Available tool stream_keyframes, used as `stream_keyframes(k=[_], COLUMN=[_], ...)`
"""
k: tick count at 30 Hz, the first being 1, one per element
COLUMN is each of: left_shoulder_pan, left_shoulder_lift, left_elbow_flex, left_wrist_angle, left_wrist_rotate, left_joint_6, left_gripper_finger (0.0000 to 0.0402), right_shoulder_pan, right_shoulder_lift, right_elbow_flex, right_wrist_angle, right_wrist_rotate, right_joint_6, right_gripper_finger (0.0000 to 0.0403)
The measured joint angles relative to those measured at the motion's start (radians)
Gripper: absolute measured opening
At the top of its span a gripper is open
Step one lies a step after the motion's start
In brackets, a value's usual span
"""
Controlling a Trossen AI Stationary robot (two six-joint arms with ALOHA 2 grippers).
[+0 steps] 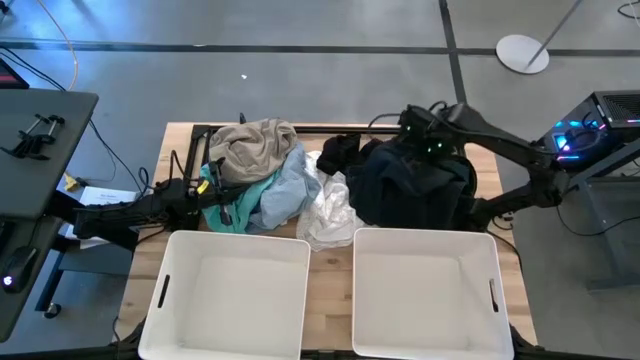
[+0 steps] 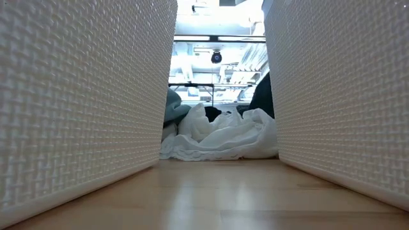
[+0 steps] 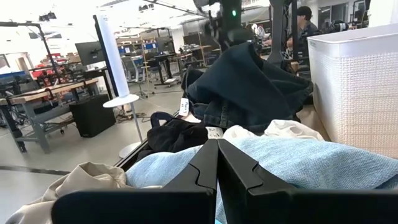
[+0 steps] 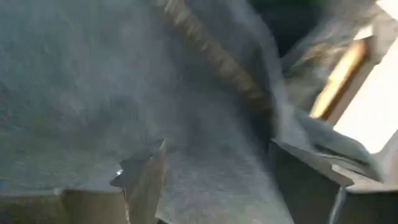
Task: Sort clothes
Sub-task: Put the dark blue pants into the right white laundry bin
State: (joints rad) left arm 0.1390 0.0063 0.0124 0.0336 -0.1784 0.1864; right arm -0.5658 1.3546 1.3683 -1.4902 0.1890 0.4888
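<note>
The clothes lie in a heap at the table's far middle: a beige garment (image 1: 255,145) on top at the left, a teal one (image 1: 235,195), a pale blue one (image 1: 290,190), a white one (image 1: 328,210), a black one (image 1: 338,152) and a large dark garment (image 1: 415,185) at the right. My right gripper (image 1: 428,148) is over the dark garment, pointing down and open (image 4: 217,149), with dark cloth between its fingers. My left gripper (image 3: 217,162) is shut and level at the heap's left side, beside the pale blue garment (image 3: 298,162). My right gripper comes at the dark garment from above with a finger (image 4: 143,180) on either side of a fold of the cloth (image 4: 205,93). The view is blurred, and I cannot tell whether the fingers touch it.
Two white baskets stand side by side at the table's near edge, the left one (image 1: 240,237) and the right one (image 1: 425,232), with a narrow strip of bare wood (image 2: 217,191) between them. The white garment (image 2: 220,137) reaches into that gap's far end.
</note>
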Motion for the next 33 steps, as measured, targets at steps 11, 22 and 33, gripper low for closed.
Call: stream_keyframes(k=[11,22,33], left_shoulder_pan=[0.000,0.000,0.000], left_shoulder_lift=[0.000,0.000,0.000], left_elbow_flex=[0.000,0.000,0.000], left_wrist_angle=[0.000,0.000,0.000], left_wrist_rotate=[0.000,0.000,0.000], left_joint_6=[0.000,0.000,0.000], left_gripper_finger=[0.0000,0.0000,0.0000], right_shoulder_pan=[-0.101,-0.194,-0.151], right_shoulder_lift=[-0.001,-0.001,-0.006], right_elbow_flex=[-0.018,-0.347,-0.564], right_wrist_angle=[-0.003,0.195,0.453], right_wrist_rotate=[0.001,-0.083,-0.172], right_joint_6=[-0.048,-0.080,-0.113], right_gripper_finger=[0.0311,0.0379,0.0298])
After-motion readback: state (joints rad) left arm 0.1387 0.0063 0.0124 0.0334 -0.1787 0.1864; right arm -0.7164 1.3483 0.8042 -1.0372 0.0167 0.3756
